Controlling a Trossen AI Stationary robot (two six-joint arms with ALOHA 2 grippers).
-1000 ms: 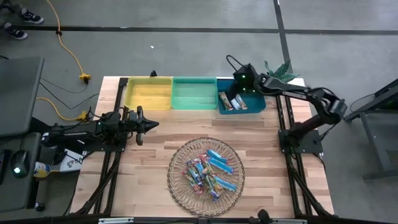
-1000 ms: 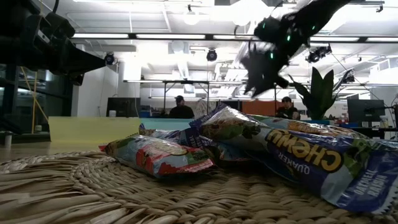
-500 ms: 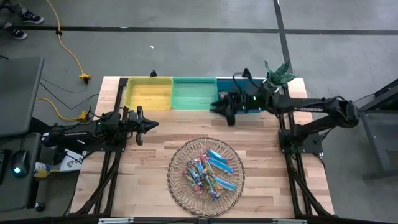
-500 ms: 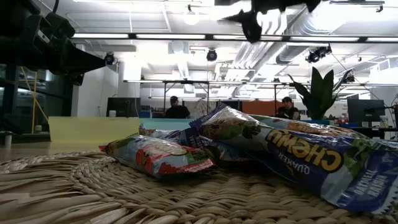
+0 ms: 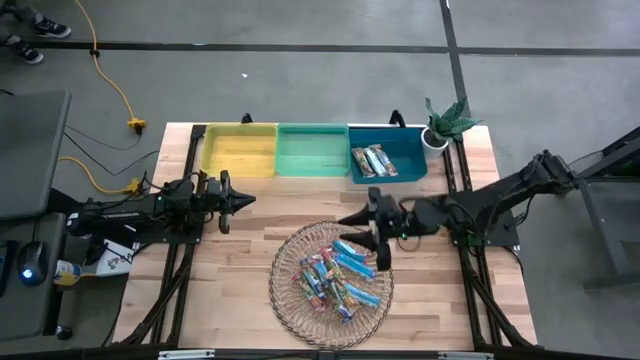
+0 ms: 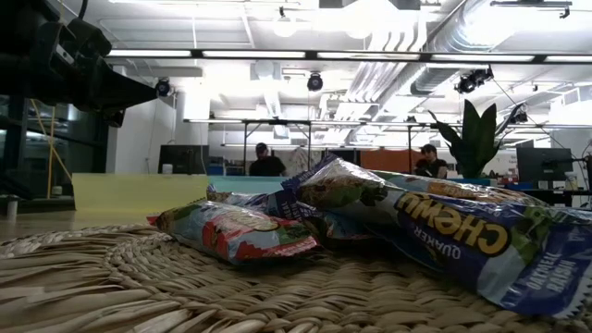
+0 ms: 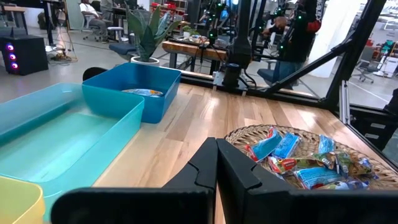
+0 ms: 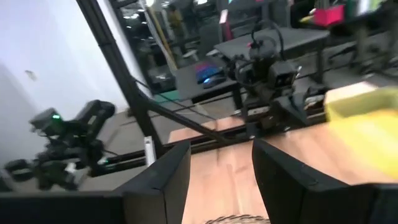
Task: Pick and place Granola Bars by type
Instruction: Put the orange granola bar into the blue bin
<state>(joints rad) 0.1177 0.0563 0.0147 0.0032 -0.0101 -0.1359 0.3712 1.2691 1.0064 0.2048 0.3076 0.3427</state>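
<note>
From the high view: the right gripper [image 5: 372, 232] is hanging over the wire basket [image 5: 284, 292], at its rim on the side toward the table's right edge, fingers partly open with nothing between them. The basket sits near the front edge of the tabletop [image 5: 250, 235], and most of the Granola Bars [image 5: 336, 274] are piled in it, a mix of light blue, pink/red and tan. Along the back edge are three bins. The blue bin [image 5: 408, 152] has three bars [image 5: 375, 161] lying in it, while the yellow bin [image 5: 238, 150] and green bin [image 5: 312, 150] look empty. So I'd say the sort has barely started, with only one type begun. The left gripper [image 5: 243, 200] is parked by the left edge, waiting.

Low view: bars up close on the basket weave, one wrapper reading Chewy. The left gripper is in sight at the upper left.

Left wrist view: its own fingers [image 7: 236, 171] are pressed together, holding nothing. Past them you can see the basket full of bars and the blue bin with a bar inside.

Right wrist view: fingers [image 8: 160, 180] partly open, empty, with the basket rim just peeking in between them. Looks like it's lined up for another grab.
</note>
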